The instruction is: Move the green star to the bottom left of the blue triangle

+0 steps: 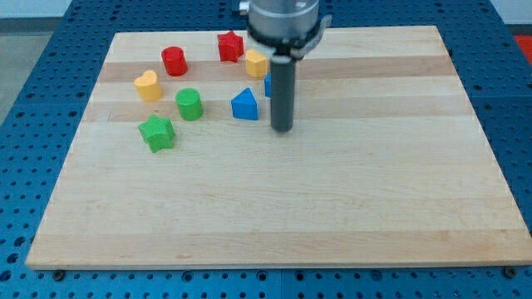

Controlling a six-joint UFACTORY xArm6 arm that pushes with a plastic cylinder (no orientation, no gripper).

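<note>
Green, the star [156,133] lies toward the view's bottom left of the blue triangle [244,105], well apart from it, and farthest toward the view's bottom of all the blocks. We take the triangle as our landmark on the wooden board [332,208]. Our tip [283,129] sits just to the view's right of the triangle, a little lower than its base, with a narrow strip of bare wood between them; it touches no block that we can see. We carry no claw, only the dark rod, so nothing is held or clamped. A green cylinder [189,104] stands to the view's left of the triangle, between it and the star, slightly higher than the star. A yellow heart-like block [148,85] lies farther left and higher. A red cylinder [174,61] sits up and left of the triangle, and a red star [230,46] lies above it, near the board's top edge. An orange block [256,62] sits just above and right of the triangle, and a second blue block [268,84] peeks out beside the rod, mostly hidden, so we cannot tell its shape.
</note>
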